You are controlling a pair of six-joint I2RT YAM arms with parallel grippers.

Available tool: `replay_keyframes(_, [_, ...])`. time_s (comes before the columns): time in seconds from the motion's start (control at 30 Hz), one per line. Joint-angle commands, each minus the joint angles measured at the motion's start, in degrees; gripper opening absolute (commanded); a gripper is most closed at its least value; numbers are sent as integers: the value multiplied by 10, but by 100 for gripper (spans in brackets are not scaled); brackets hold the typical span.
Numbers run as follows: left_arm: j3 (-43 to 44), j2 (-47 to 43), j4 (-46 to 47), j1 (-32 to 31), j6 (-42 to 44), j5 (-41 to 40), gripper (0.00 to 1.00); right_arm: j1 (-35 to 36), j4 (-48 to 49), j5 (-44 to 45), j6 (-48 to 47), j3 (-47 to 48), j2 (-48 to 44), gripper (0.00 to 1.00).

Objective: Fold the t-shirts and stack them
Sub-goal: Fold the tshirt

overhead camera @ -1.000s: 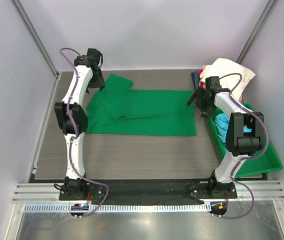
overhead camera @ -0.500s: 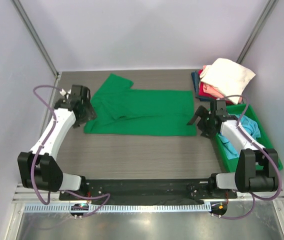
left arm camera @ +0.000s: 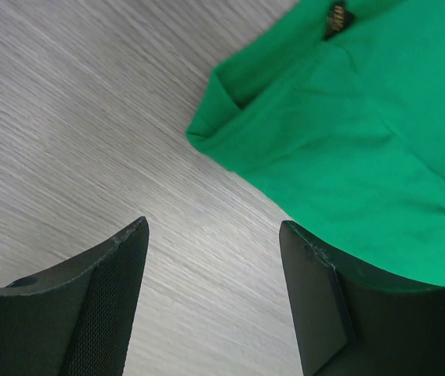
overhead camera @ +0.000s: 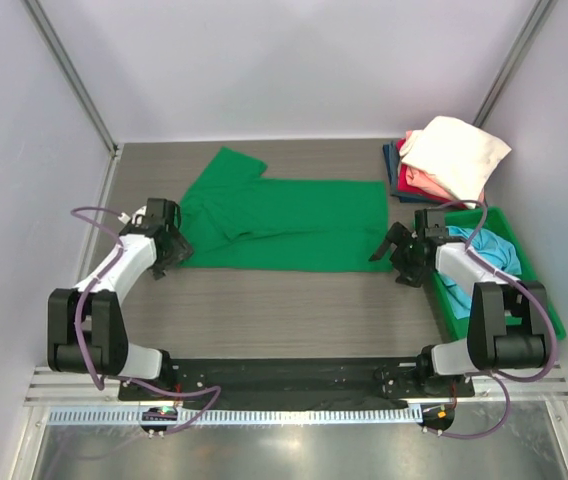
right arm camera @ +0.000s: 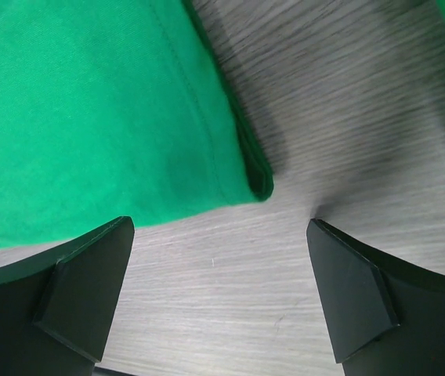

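Green t-shirt (overhead camera: 294, 225) lies flat, partly folded, lightly creased.

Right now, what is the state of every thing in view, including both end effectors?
Bright green cloth t-shirt: spread flat, partly folded, not gripped.
Cream cloth t-shirt: folded, top of the stack.
Pink-red cloth t-shirt: folded, under the cream one.
Navy cloth t-shirt: bottom of stack, mostly hidden.
Light blue cloth t-shirt: crumpled inside the rigid green plastic bin.
Left end effector: open, empty.
Right end effector: open, empty.
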Motion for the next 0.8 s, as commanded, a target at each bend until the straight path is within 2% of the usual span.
replay_keyframes(0.0, [-32,-6,79,11,-26,-9,69,1,38,0,5,4,18,98])
replay_keyframes(0.13, [-53,-7,110,17,-41,-18,69,1,76,-7,17,-6,41,92])
replay_keyframes(0.2, [-54,0,122,17,-39,-18,69,1,92,-15,19,-8,50,82])
replay_keyframes(0.3, [-46,29,120,22,-39,-34,69,1,96,-20,18,-5,63,64])
replay_keyframes(0.33, [-46,37,122,27,-41,-34,69,0,97,-20,16,-7,62,53])
replay_keyframes(0.43, [-46,46,131,34,-42,-24,69,0,106,-13,17,-16,42,33])
replay_keyframes(0.63, [-20,70,145,34,-37,-23,67,0,121,-8,23,-10,36,14])
replay_keyframes(0.77, [-3,90,157,34,-41,-24,64,0,123,-9,36,4,45,8])
